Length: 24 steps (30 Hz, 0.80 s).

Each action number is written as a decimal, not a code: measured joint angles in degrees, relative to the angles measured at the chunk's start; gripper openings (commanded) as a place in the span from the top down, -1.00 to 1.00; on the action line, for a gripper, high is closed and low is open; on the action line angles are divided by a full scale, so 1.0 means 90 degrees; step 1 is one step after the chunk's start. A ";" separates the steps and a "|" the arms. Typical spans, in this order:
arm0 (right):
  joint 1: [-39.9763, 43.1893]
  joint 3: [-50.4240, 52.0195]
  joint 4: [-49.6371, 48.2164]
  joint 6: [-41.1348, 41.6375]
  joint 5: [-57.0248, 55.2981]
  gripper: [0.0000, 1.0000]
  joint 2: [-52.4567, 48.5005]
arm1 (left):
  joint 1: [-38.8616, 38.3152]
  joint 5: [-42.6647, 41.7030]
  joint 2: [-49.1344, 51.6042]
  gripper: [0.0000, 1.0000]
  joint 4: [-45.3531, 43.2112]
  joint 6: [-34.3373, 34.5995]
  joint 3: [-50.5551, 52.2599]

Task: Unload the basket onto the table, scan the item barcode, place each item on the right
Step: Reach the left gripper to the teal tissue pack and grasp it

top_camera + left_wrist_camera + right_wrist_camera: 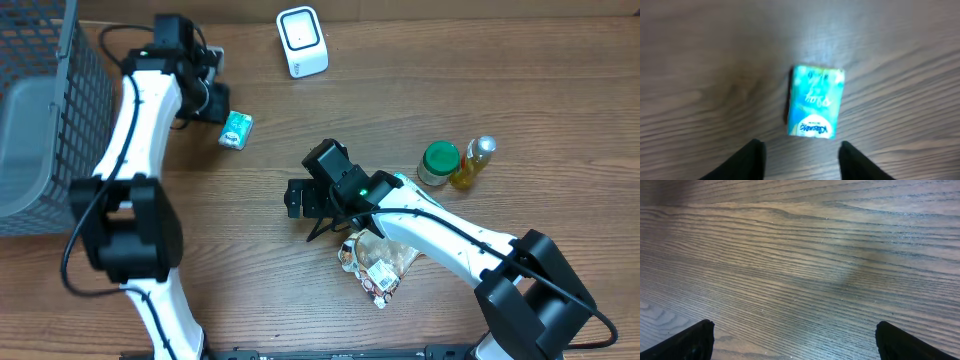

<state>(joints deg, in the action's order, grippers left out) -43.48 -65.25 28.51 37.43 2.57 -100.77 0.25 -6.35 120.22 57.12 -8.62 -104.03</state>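
The teal tissue pack (236,130) lies flat on the wooden surface (400,100), just ahead of the left claw (801,145), whose fingers stand apart with nothing between them (pack untouched). The right claw (795,330) gapes wide over the wood, holding nothing.

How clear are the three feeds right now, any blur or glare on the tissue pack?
Left wrist: the tissue pack is blurred and its lettering soft, with no glare. Overhead: sharp except for the blurred left arm, and evenly lit, though the pack shows small. Right wrist: the table grain is crisp, with a faint shadow patch mid-frame.
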 measured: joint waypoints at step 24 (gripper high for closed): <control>0.0000 0.0000 -0.0087 0.0000 0.0000 -1.00 0.0000 | 0.0027 -0.0347 0.0935 0.13 -0.0658 -0.0170 0.0000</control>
<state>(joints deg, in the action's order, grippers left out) -43.48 -65.25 27.73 37.43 2.57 -100.77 0.49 -9.47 128.64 51.20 -10.15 -104.03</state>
